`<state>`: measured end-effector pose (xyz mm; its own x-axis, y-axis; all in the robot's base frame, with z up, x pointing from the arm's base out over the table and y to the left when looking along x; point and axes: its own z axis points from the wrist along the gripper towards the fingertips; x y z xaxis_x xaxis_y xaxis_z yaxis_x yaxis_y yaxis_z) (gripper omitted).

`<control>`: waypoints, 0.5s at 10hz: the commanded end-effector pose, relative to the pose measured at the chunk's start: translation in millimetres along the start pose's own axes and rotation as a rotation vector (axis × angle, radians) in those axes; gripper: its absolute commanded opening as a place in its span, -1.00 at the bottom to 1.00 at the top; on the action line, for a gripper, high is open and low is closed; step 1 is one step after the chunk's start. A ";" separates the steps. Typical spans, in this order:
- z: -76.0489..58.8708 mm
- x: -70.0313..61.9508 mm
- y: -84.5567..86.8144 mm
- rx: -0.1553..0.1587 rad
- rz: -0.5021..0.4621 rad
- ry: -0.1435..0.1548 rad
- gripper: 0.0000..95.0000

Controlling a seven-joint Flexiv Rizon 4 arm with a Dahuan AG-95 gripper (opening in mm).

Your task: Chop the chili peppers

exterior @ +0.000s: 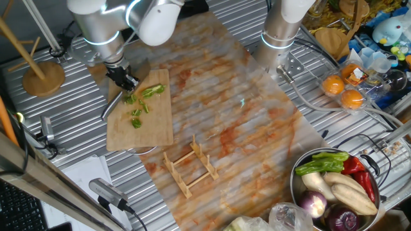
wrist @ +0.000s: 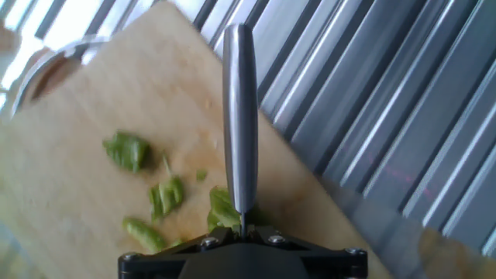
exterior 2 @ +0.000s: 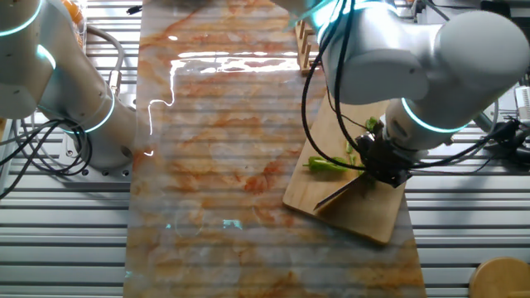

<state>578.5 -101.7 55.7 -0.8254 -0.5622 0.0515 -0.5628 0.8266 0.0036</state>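
Note:
The chili peppers (exterior: 153, 91) lie on a wooden cutting board (exterior: 154, 128) as one longer bright green piece and several small chunks (exterior: 136, 122). My gripper (exterior: 123, 80) hangs over the board's left part, shut on a metal knife (exterior: 110, 108) that slants down past the left edge. In the other fixed view the gripper (exterior 2: 377, 170) holds the knife (exterior 2: 338, 194) just beside the long chili piece (exterior 2: 327, 166). The hand view shows the knife (wrist: 239, 116) pointing away from the gripper (wrist: 242, 231), with green chunks (wrist: 128, 149) to its left on the board (wrist: 70, 139).
A marbled mat (exterior: 244, 128) covers the table's middle. On it stands a small wooden rack (exterior: 189, 168). A metal bowl (exterior: 297, 186) of mixed vegetables sits at the front right, a second arm's base (exterior: 282, 32) at the back, and a wooden stand (exterior: 42, 74) at the left.

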 end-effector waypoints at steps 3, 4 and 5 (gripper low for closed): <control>18.7 -13.3 -6.9 -0.021 0.008 -0.060 -1.00; 20.8 -21.9 -7.0 -0.027 0.015 -0.069 -1.00; 26.7 -29.8 -5.9 -0.002 0.008 -0.076 -1.00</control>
<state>603.6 -94.2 55.3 -0.8366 -0.5476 -0.0172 -0.5478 0.8360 0.0311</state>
